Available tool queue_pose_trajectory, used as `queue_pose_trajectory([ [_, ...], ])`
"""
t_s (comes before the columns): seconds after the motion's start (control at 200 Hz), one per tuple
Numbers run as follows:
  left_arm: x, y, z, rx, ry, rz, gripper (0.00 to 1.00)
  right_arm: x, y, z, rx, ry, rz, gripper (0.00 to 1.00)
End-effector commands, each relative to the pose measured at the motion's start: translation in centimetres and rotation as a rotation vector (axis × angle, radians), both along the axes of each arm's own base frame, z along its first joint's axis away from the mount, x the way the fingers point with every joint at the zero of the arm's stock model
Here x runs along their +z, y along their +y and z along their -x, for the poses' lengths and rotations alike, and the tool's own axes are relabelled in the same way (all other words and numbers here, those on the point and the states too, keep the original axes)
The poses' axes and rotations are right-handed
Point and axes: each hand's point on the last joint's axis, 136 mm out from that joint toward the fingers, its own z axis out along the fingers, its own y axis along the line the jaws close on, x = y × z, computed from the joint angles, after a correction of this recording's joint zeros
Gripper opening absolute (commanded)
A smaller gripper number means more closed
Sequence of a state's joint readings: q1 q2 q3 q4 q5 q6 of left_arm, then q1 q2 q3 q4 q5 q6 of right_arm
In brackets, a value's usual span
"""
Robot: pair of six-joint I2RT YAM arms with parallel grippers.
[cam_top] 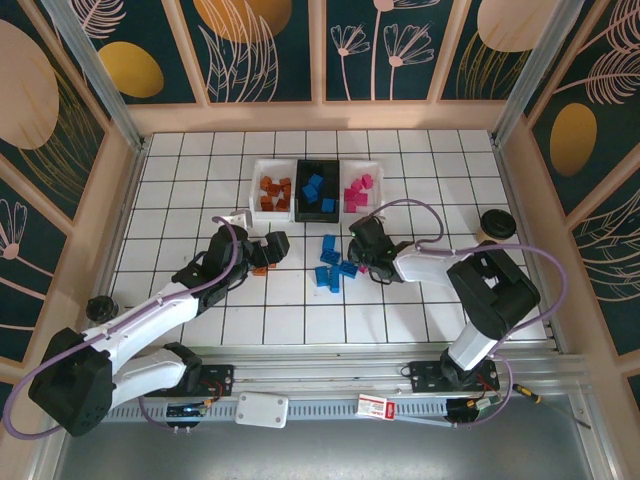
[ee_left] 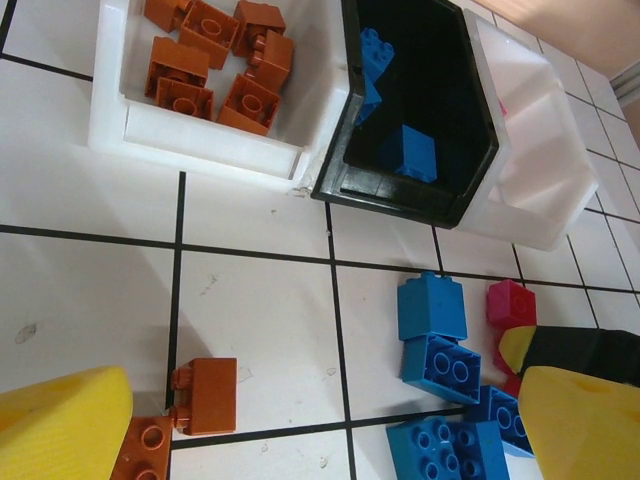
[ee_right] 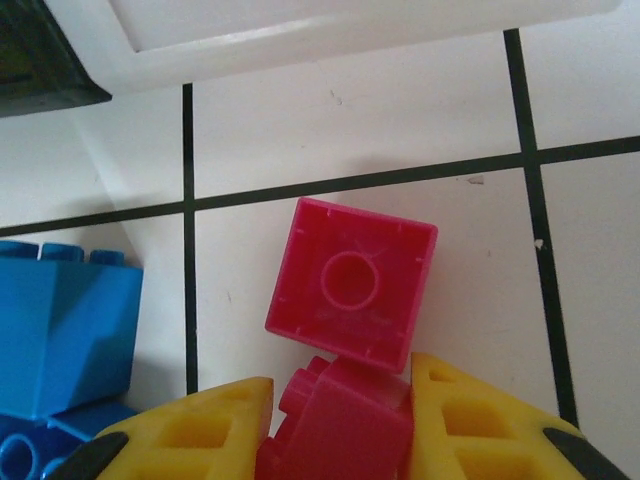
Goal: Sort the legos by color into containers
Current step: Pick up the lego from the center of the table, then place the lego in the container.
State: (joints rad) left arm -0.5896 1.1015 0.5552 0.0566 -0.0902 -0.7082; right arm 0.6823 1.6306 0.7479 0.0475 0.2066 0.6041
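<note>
Three bins stand in a row: a white bin [cam_top: 271,190] with orange bricks, a black bin [cam_top: 318,190] with blue bricks, and a white bin [cam_top: 360,188] with pink bricks. Several loose blue bricks [cam_top: 332,265] lie in front of them. My right gripper [ee_right: 340,378] is shut on a pink brick [ee_right: 345,425], which touches a second, upside-down pink brick [ee_right: 352,283]. My left gripper [ee_left: 325,400] is open above the tiles. Two orange bricks [ee_left: 205,396] lie by its left finger [ee_left: 60,430], and blue bricks [ee_left: 445,365] lie by its right finger.
A black round object [cam_top: 496,222] sits at the right edge of the tiled floor [cam_top: 300,320]. A small white piece [cam_top: 236,218] is part of my left arm's wrist. The two grippers [cam_top: 270,248] [cam_top: 362,245] work close together around the loose pile. Wooden walls [cam_top: 130,200] surround the floor.
</note>
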Motion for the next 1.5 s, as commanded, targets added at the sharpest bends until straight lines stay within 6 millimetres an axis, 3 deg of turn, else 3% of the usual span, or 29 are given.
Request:
queue_pose_trajectory([
  [0.0,-0.6,0.2,0.0,0.006,-0.003,-0.014,0.99,1.5,-0.7,0.4,-0.002,-0.051,0.004,0.21],
  [0.285,-1.8,0.2,0.3,0.000,0.021,-0.015,0.99,3.6,-2.8,2.5,-0.001,-0.099,-0.007,0.16],
  [0.49,-2.3,0.2,0.5,-0.003,0.037,-0.024,0.99,7.8,-2.7,2.7,0.037,-0.181,-0.063,0.13],
  [0.606,-2.3,0.1,0.4,-0.008,0.039,-0.020,0.99,11.8,-1.4,1.0,0.076,-0.267,-0.126,0.12],
  [0.751,-2.6,-0.3,0.4,-0.019,0.055,-0.017,0.99,15.1,0.0,-3.8,0.086,-0.345,-0.150,0.13],
  [0.876,-2.7,-0.6,0.6,-0.032,0.069,-0.008,0.99,14.0,1.5,-8.1,0.094,-0.324,-0.146,0.13],
  [0.896,-2.8,-0.6,0.6,-0.034,0.072,-0.009,0.99,14.1,0.7,-9.4,0.067,-0.328,-0.145,0.13],
  [1.046,-3.1,-0.4,1.0,-0.040,0.091,-0.019,0.99,12.4,1.0,-13.8,0.046,-0.301,-0.109,0.15],
  [1.111,-3.1,-0.3,1.3,-0.042,0.094,-0.023,0.99,11.5,1.2,-15.2,0.046,-0.277,-0.109,0.23],
  [1.181,-3.1,-0.1,1.4,-0.037,0.094,-0.029,0.99,10.8,1.2,-16.3,0.046,-0.251,-0.101,0.47],
  [1.236,-3.1,0.1,1.5,-0.033,0.096,-0.035,0.99,11.0,1.2,-16.8,0.046,-0.252,-0.084,0.54],
  [1.331,-3.1,0.3,1.6,-0.031,0.099,-0.040,0.99,12.3,1.2,-16.3,0.054,-0.272,-0.092,0.58],
  [1.492,-3.1,0.5,1.5,-0.019,0.094,-0.042,0.99,13.2,1.5,-12.4,0.083,-0.281,-0.118,0.60],
])
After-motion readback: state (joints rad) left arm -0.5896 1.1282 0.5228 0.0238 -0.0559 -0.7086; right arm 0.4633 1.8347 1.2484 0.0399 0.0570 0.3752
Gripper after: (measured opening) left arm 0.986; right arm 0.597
